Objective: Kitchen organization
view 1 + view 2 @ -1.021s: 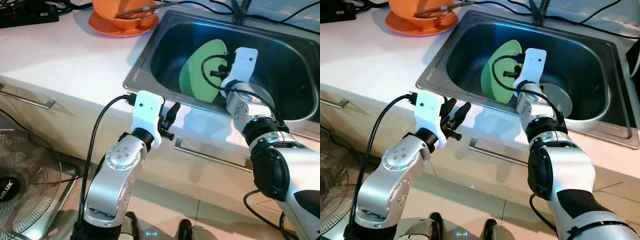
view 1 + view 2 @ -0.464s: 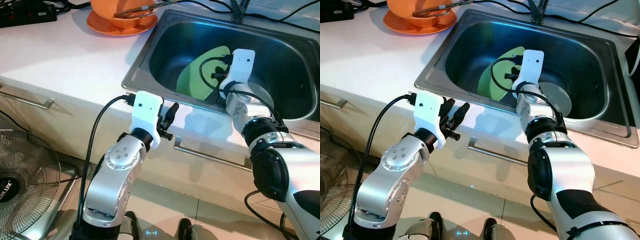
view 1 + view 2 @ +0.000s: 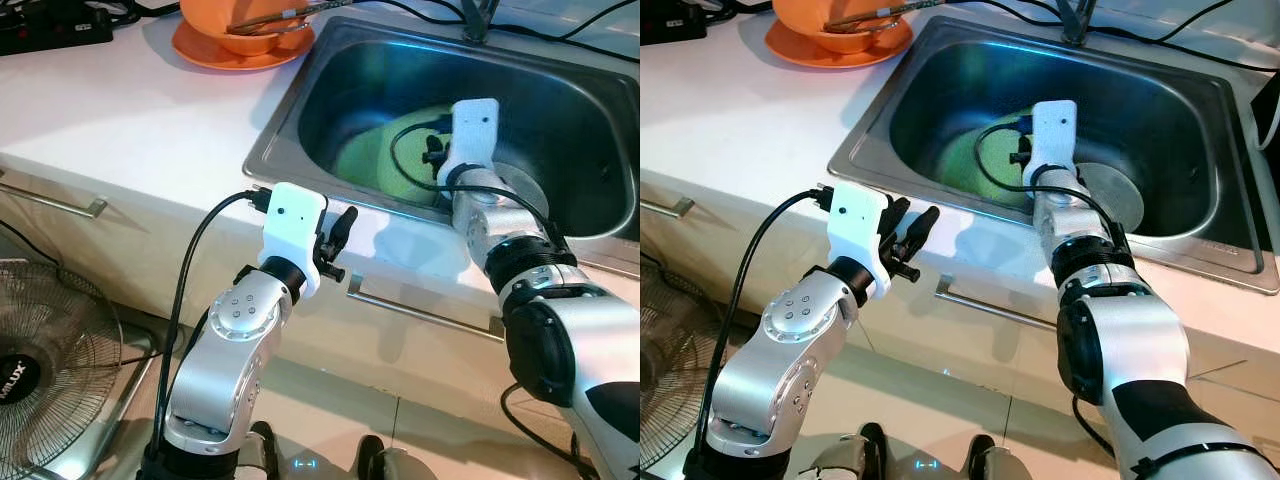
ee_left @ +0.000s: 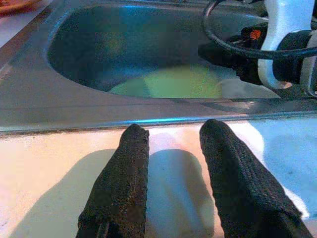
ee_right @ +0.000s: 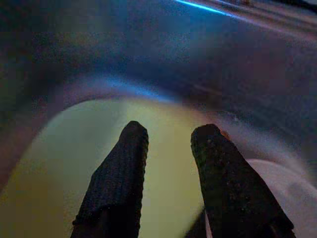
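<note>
**Green plate low in the sink, right gripper over it**

From the head cameras I see my right gripper (image 5: 166, 148) reached down into the steel sink (image 3: 290, 95), its fingers a narrow gap apart and holding nothing. The green plate (image 3: 385, 160) lies low in the basin, at about 9 o'clock from the wrist's white housing, resting near the bottom on the sink's left half. A grey round plate (image 3: 1110, 200) sits beside it at 3 o'clock; I cannot tell whether the two touch.

My left gripper (image 4: 171, 144) hovers over the white counter's front strip (image 4: 44, 163), just short of the sink's near rim, its two black fingers (image 4: 124, 178) slightly parted and empty. From its wrist camera the green plate shows beyond the rim at 12 o'clock.

At 11 o'clock on the counter stands an orange bowl (image 3: 245, 15) on an orange plate (image 3: 215, 50), with utensils across it. A floor fan (image 3: 50, 370) is at 8 o'clock, below the cabinet handle (image 3: 50, 200).
</note>
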